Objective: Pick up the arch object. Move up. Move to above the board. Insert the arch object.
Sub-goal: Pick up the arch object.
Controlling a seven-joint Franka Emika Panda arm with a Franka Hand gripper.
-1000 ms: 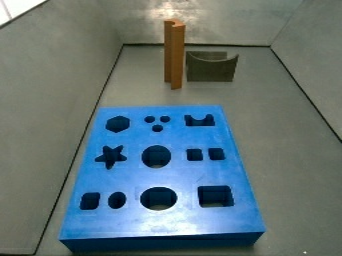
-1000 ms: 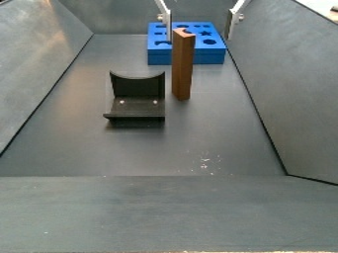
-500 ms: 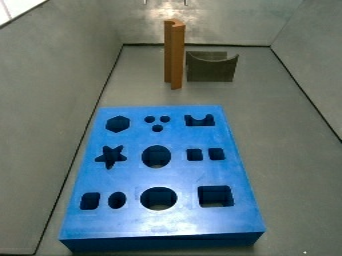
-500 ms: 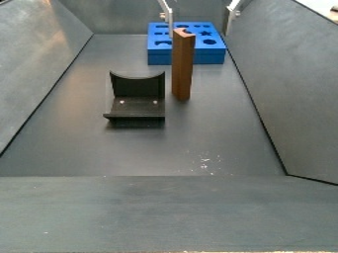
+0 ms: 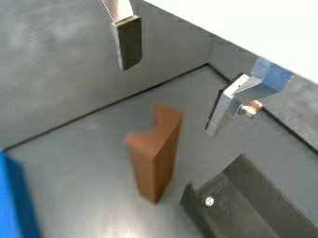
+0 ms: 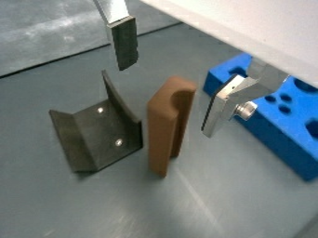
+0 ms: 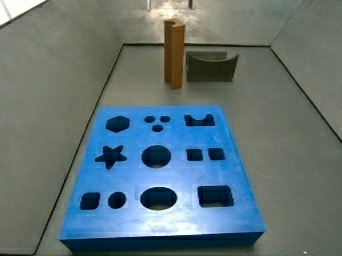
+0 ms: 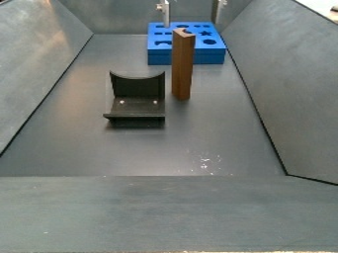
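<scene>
The arch stands upright on the grey table, at the far end in a side view. It is well apart from the blue board, which lies flat nearer the camera. Just beside the arch sits the fixture; they look close but not touching.

The claw hangs above the arch, open wide, with nothing in it. In both wrist views one finger is on one side of the arch's top and the other finger is on the other side. Neither touches it. In a side view only a bit of the claw shows at the top edge.

The pick-up has not begun, I think.

What could go wrong? The arch is tall and thin, so a bump from a finger coming down could tip it over. The fixture is very close, so a finger might hit it too. If the claw grabs too near the top, the arch could swing and then miss its hole in the board.
</scene>
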